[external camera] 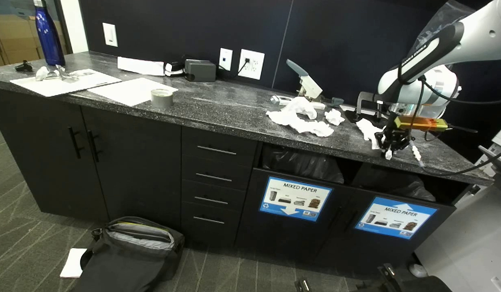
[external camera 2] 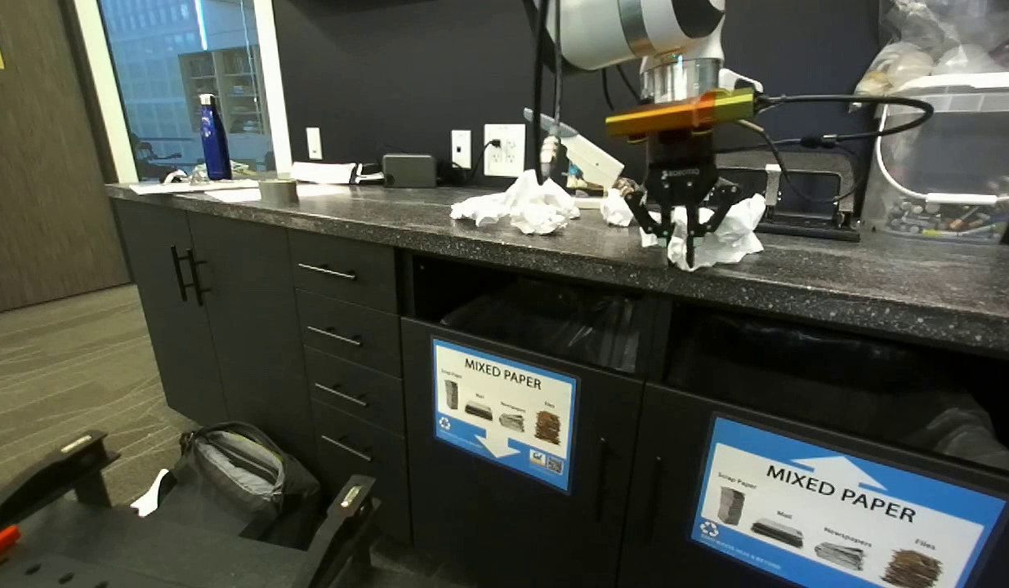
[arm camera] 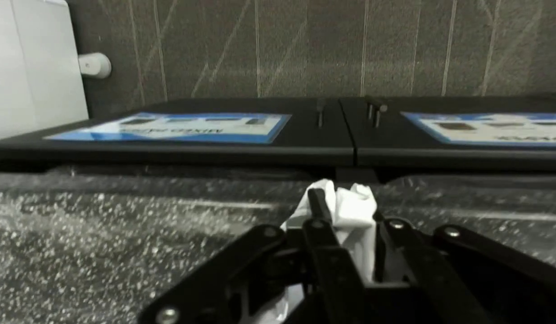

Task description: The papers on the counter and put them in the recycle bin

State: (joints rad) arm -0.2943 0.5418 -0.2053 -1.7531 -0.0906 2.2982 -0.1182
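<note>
The grey speckled counter (external camera: 218,109) holds crumpled white papers: a larger torn wad (external camera: 299,117) and a small wad (external camera: 334,117) beside it. Another paper (external camera 2: 737,233) lies around and behind my gripper (external camera 2: 680,233). My gripper points down just above the counter's front edge and is shut on a paper wad (arm camera: 354,209); white paper fills the space between the fingers in the wrist view. Below the counter are two bin openings with plastic liners, one (external camera: 303,162) left of the gripper and one (external camera: 396,182) below it, with "MIXED PAPER" labels.
A stapler (external camera: 309,83) stands behind the wads. A black hole punch (external camera 2: 806,192) and a clear bucket (external camera 2: 953,171) stand behind and beside the gripper. A tape roll (external camera: 162,98), flat sheets (external camera: 128,90) and a blue bottle (external camera: 49,36) are farther along. A cable hangs near the arm.
</note>
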